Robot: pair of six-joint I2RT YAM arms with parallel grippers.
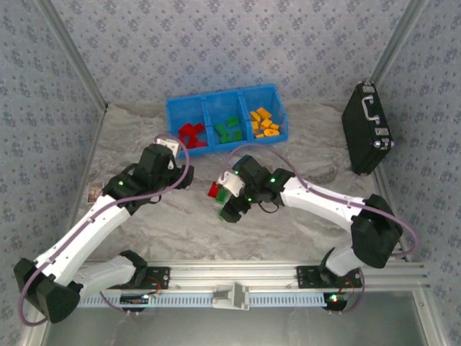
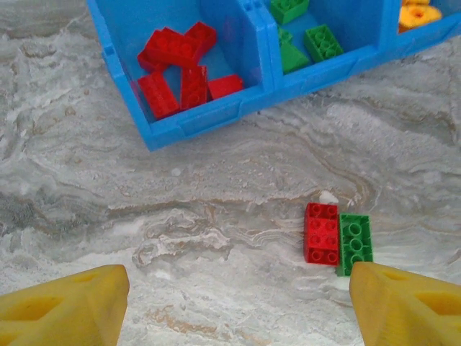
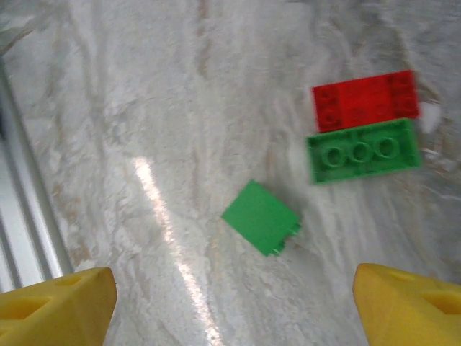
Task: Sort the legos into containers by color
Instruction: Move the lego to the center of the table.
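Note:
The blue tray (image 1: 170,121) stands at the back of the table with three containers side by side. Its left one holds red legos (image 2: 178,68), the middle one green legos (image 2: 306,40), the right one orange-yellow legos (image 1: 263,123). On the marble lie a red brick (image 3: 365,100) and a green brick (image 3: 363,151) side by side, with a small green piece (image 3: 261,217) close to them. My right gripper (image 3: 234,306) hovers open above the small green piece, with nothing between its fingers. My left gripper (image 2: 238,303) is open and empty in front of the tray, with the red brick (image 2: 321,233) and green brick (image 2: 354,243) ahead to its right.
A black case (image 1: 367,130) with a metal handle leans against the right wall. Patterned walls close in the table at the back and on both sides. The aluminium rail (image 1: 238,277) with the arm bases runs along the near edge.

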